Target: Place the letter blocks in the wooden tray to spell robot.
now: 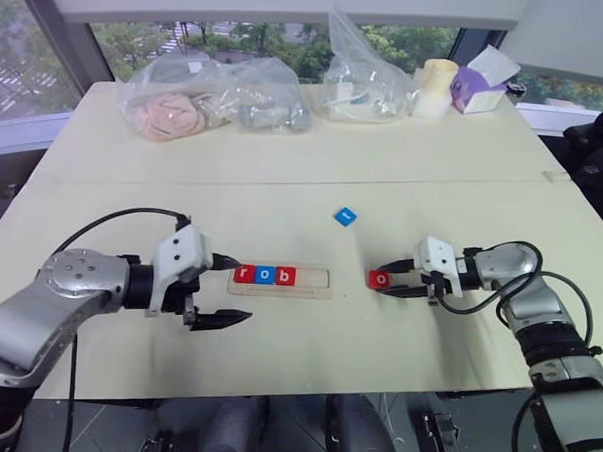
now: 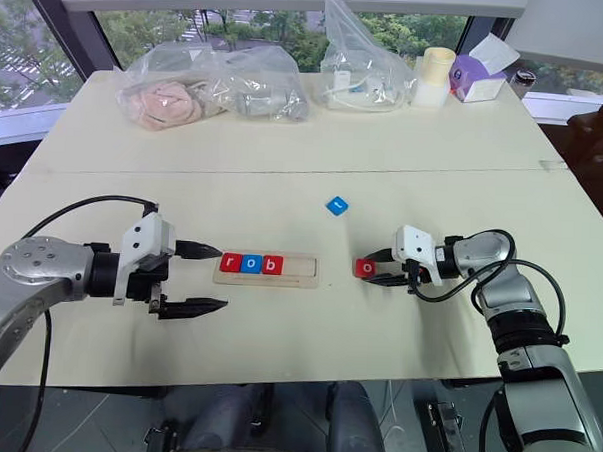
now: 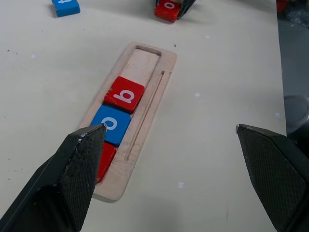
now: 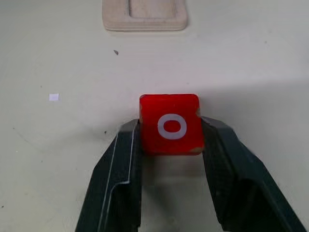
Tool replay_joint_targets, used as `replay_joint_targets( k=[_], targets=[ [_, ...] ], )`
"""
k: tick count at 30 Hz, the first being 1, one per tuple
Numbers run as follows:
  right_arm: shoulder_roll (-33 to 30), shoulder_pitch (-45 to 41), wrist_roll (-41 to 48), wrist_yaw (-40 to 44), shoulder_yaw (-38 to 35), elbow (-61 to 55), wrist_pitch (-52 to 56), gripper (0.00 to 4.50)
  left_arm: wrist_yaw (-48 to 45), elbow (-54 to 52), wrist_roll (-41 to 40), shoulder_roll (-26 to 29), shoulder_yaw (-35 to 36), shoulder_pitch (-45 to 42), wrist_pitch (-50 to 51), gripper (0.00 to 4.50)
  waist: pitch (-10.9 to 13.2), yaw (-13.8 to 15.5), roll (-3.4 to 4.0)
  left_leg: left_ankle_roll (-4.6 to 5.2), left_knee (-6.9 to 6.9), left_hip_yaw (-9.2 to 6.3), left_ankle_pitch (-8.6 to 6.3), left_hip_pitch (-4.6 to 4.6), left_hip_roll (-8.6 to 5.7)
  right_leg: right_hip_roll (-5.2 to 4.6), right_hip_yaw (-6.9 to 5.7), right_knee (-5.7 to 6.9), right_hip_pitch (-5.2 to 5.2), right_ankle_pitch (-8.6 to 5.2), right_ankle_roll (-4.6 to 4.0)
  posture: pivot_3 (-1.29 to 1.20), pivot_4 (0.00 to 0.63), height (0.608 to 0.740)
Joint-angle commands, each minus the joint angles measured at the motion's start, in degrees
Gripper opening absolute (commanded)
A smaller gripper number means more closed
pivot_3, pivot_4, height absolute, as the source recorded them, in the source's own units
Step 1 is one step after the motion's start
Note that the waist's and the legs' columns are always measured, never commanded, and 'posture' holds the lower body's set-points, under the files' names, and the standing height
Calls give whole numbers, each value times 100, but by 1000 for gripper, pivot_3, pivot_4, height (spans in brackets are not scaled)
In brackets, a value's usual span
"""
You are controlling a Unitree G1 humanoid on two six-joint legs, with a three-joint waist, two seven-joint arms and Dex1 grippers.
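The left gripper (image 1: 222, 291) hangs spread and empty at 9 o'clock of the wooden tray (image 1: 315, 279). The tray holds three letter blocks: red r (image 1: 243, 275), blue o (image 1: 264, 275), red b (image 1: 285, 276); two slots at its 3 o'clock end are vacant. At 3 o'clock of the tray, the right gripper (image 4: 170, 133) pinches the red o block (image 4: 170, 123), which appears to rest on the table (image 1: 285, 155). The blue t block (image 1: 345, 216) lies loose at 1 o'clock, well apart. Judged progress: three of five placed.
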Motion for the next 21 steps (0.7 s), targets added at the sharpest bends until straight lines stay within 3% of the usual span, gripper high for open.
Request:
replay_joint_targets(
  k=[1,10,21],
  targets=[
    [56,-98,129,-193,-75,-671,574,1166,-2,89,7,178,362,29,-58,4500,1,-1,1,0,0,0,0,0,0,0,0,0,0,0,0,0,150,740],
    [950,-178,123,-1577,371,-3040,3174,1166,-98,179,-40,358,572,231,-92,4500,1,11,3,-1,-13,-14,0,-1,3,0,8,3,-16,-1,-1,0,150,740],
    [1227,-311,-391,-2067,1271,-3560,4056,1166,130,147,30,167,316,58,-137,4500,1,-11,3,-1,-14,-12,0,-5,-4,-4,8,1,-20,0,0,0,150,740]
  ],
)
